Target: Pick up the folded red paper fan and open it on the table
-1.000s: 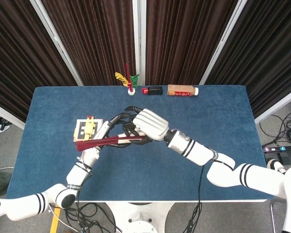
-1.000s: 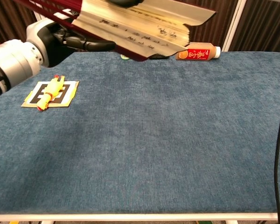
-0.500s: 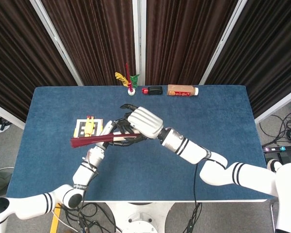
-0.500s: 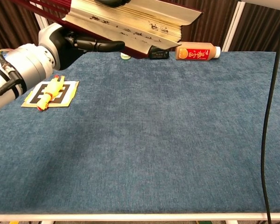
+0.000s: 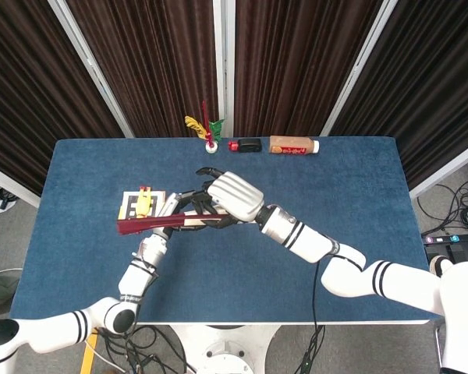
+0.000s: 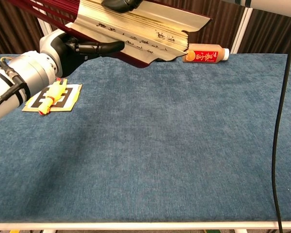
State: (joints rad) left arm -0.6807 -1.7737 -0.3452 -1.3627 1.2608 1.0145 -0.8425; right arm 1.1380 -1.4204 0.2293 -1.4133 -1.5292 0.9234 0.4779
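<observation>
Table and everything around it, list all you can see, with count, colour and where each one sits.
paper fan: one, red with cream pleats, held above the table's left-centre, still mostly folded
yellow toy: one, lying on a black-and-white marker card, left side
bottle: one, orange-red label with white cap, lying at the far edge
black object: one, beside a small red piece, far edge, left of the bottle
pinwheel-like toy: one, red, yellow and green, far edge centre
table: one, blue cloth top
curtains: dark brown, behind
left hand: holds the fan
right hand: white, grips the fan from above
</observation>
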